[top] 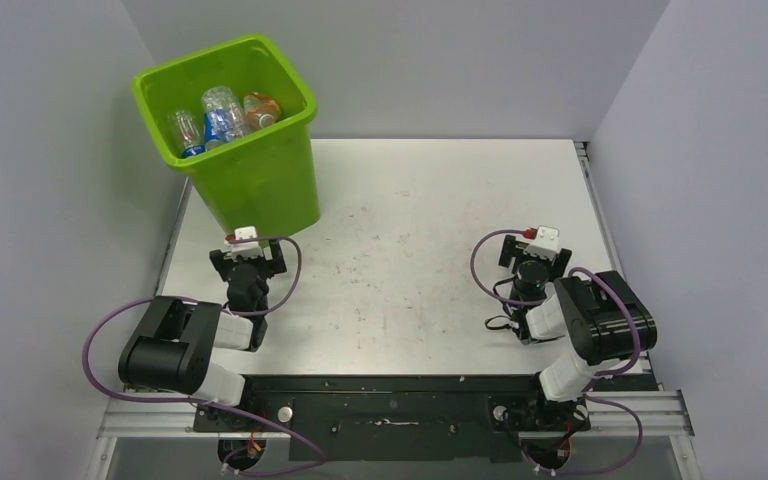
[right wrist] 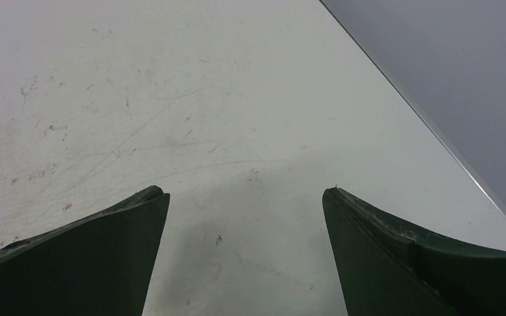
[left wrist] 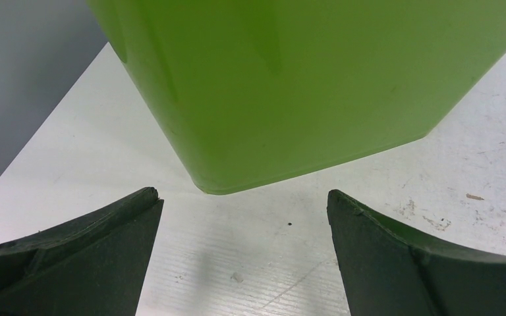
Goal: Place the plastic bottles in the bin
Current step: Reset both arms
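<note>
Obs: bin [top: 260, 178] stands upright at the far-left corner of the bench [top: 410, 220]. From above, several plastic bottles [top: 222, 115] lie inside it, clear bodies with blue labels and one orange, piled below the rim. An exact count cannot be read. No bottle shows on the bench surface in the top view or in either wrist view, though the parts of the bench under the arms are hidden. Left fingers [left wrist: 72, 263] are spread wide with nothing between them, low over the bench and pointed at the bin's near lower corner, close to it but not touching. Right fingers [right wrist: 72, 263] are likewise spread wide and empty, over scuffed bare bench near the right edge. Both arms sit folded back toward their bases. Judgement: the loading step looks finished and the task is at or very near its end, with no pick in hand. Next move: nothing to grasp. If anything, check the hidden patches for a stray bottle, then hold both arms parked. Any left-arm move should draw back from the bin wall so as not to nudge it.
</note>
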Robot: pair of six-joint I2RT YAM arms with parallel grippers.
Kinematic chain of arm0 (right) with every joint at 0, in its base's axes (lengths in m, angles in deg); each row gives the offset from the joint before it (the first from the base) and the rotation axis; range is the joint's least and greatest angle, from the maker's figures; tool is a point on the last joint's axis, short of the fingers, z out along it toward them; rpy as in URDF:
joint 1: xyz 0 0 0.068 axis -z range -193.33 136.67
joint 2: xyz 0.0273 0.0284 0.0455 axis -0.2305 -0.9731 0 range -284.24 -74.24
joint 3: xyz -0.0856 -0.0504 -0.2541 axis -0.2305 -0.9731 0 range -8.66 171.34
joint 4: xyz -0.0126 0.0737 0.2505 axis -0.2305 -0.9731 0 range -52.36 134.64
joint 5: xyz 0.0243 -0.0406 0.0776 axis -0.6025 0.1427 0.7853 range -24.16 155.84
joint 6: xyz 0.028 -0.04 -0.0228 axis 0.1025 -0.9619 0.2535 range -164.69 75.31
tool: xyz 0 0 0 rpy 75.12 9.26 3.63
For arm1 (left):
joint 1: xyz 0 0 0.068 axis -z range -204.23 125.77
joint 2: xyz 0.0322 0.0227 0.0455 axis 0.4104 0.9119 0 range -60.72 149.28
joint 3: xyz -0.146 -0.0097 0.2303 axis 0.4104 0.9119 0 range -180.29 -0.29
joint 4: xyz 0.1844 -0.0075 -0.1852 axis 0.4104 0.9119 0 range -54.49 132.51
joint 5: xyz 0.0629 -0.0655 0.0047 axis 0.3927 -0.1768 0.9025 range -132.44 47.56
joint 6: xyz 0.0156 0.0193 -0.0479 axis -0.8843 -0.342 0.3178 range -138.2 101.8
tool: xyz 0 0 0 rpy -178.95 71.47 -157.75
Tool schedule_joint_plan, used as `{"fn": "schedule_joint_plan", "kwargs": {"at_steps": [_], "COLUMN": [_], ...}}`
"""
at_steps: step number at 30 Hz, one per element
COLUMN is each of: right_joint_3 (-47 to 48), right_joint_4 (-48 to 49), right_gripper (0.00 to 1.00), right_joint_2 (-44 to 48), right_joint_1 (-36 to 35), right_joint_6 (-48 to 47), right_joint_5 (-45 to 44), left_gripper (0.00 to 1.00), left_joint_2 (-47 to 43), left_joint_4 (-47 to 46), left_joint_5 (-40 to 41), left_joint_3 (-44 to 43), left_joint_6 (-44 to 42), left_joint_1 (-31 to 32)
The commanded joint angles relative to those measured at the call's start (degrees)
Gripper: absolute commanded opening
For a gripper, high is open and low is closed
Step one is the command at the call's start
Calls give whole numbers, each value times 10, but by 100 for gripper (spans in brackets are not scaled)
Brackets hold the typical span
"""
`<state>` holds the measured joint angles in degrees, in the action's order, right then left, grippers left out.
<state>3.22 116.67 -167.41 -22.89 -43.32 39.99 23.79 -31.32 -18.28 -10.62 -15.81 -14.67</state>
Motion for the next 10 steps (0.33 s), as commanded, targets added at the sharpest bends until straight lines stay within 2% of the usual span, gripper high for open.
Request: {"fn": "schedule_joint_plan", "kwargs": {"at_steps": [1,10], "right_joint_3": [12,18], "right_joint_4": [10,-4], "right_gripper": [90,90], "right_joint_2": [3,4], "right_joint_1": [8,12], "right_joint_6": [13,20], "right_joint_5": [21,33], "left_gripper": [96,96], "left_joint_2": [1,-1], "left_joint_4": [-9,1], "left_joint_5": [-11,-21], "left_joint_3": [-22,-26], "left_joint_6": [10,14], "left_joint_1": [-8,-15]}}
